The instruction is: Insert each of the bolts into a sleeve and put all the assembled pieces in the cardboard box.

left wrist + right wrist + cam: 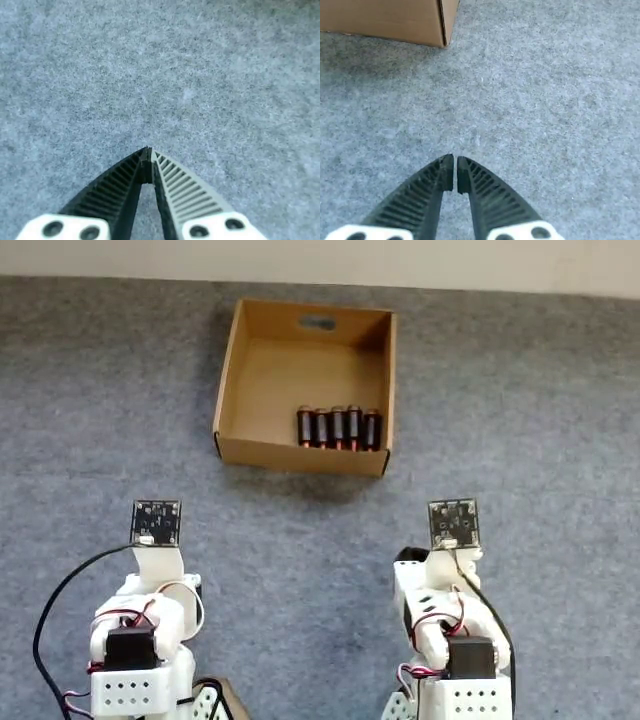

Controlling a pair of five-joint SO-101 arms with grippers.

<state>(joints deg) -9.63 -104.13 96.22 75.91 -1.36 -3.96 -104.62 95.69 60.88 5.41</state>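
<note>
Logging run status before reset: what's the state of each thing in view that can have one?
cardboard box: upright, open top, pieces inside.
assembled pieces: five, lying side by side against the box's near wall.
left gripper: shut, empty.
right gripper: shut, empty.

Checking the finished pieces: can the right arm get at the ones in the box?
Probably yes: the box is open-topped and bare carpet lies between, but the pieces hug its near wall, so from above.

Grey felt mat (pale strip along its far edge).
</note>
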